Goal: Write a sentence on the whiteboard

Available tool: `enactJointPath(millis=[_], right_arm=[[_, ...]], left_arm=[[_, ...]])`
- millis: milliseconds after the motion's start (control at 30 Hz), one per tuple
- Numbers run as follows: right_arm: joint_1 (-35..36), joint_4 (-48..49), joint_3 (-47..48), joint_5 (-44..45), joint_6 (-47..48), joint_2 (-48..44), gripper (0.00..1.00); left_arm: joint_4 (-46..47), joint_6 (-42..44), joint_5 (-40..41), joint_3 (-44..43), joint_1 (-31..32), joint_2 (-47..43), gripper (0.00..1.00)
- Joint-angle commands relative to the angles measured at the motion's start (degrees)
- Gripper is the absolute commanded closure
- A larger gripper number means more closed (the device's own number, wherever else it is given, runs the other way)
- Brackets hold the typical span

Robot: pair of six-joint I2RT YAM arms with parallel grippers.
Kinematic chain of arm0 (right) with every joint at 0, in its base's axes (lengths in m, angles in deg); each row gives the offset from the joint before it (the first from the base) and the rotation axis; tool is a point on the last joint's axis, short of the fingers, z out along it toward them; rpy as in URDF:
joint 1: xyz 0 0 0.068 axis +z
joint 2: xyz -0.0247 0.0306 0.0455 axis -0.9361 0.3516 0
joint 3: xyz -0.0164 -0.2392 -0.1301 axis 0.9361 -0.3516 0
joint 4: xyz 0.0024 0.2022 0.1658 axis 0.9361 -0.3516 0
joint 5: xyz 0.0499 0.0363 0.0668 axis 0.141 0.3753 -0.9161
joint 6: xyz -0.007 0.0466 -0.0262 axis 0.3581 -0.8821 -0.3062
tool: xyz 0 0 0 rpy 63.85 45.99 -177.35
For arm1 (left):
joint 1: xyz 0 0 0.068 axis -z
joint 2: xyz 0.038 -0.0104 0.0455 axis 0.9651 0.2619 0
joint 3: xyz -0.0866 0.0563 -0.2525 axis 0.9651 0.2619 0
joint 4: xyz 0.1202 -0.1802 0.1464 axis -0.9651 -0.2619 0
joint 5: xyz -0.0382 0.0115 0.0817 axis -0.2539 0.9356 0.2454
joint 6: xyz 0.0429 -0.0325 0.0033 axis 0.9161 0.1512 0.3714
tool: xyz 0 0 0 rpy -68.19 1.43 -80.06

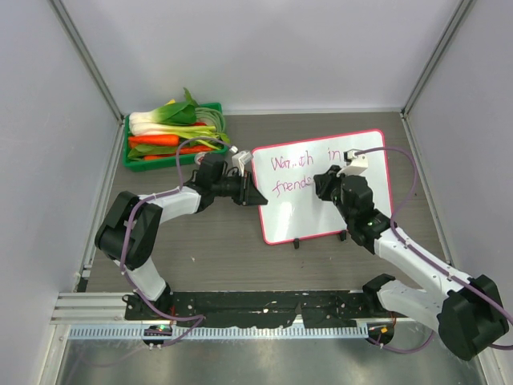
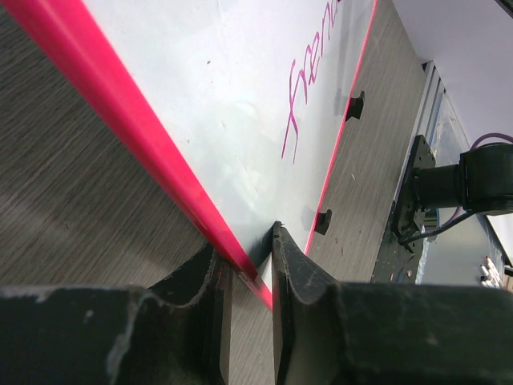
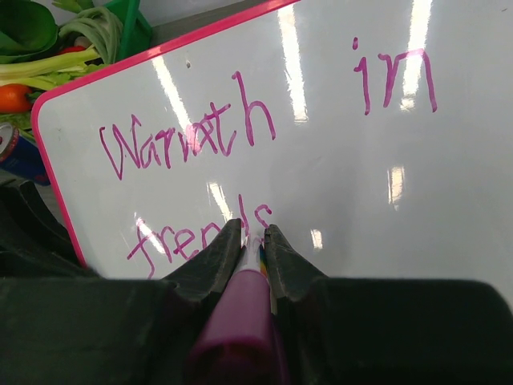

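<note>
The whiteboard (image 1: 321, 212) stands at a slant on the counter (image 1: 200, 249) between my arms. It is stiff, light and glossy, and I judge it would skate under pen pressure, so the rim is the place to hold it. My left tool (image 2: 244, 257) is clamped on the pink edge. My right tool (image 3: 252, 233) pinches a pink marker (image 3: 240, 321), tip at the sentence (image 3: 200, 136), whose second line looks unfinished.

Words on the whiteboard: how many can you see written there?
3. "Warmth" sits upper left on the whiteboard, "in" upper right, and a third starting "fren" below, its end partly hidden behind the right gripper and its pink marker.
</note>
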Motion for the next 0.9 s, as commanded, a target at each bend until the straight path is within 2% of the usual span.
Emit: enactJointPath(millis=[0, 267, 867], right_arm=[[-0.21, 0.97, 1.83, 0.35, -0.78, 0.15, 0.99], [-0.3, 1.67, 3.23, 2.28, -0.25, -3.37, 0.99], [-2.15, 2.64, 6.58, 5.18, 0.8, 2.51, 0.99]], left_arm=[[-5.69, 7.71, 6.85, 1.06, 1.52, 2.09, 1.0], [-5.69, 7.8, 6.94, 1.06, 1.52, 1.91, 1.0], [-5.78, 7.8, 6.94, 1.06, 1.52, 2.0, 1.0]])
